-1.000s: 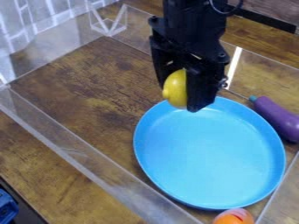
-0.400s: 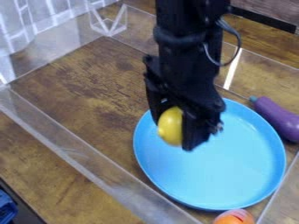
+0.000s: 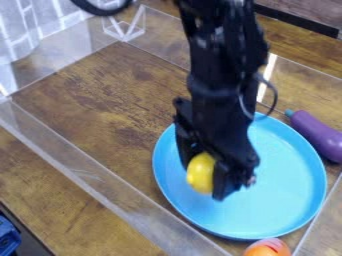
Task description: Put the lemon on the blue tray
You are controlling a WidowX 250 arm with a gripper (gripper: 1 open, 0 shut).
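Observation:
The lemon (image 3: 201,173) is a small bright-yellow oval held between the black fingers of my gripper (image 3: 211,176), which points straight down and is shut on it. It hangs low over the left part of the blue tray (image 3: 283,180), a wide round light-blue dish on the wooden table. I cannot tell whether the lemon touches the tray floor. The black arm rises from the gripper toward the top of the view and hides the tray's far left rim.
A purple eggplant (image 3: 321,135) lies just beyond the tray's right rim. An orange fruit (image 3: 266,248) sits at the tray's near edge. Clear plastic walls (image 3: 80,170) fence the wooden table (image 3: 94,100) at front left and back.
My gripper has sunk with the lemon from above the tray's far rim down and toward the camera, ending low over the tray's left part. The grip has not changed.

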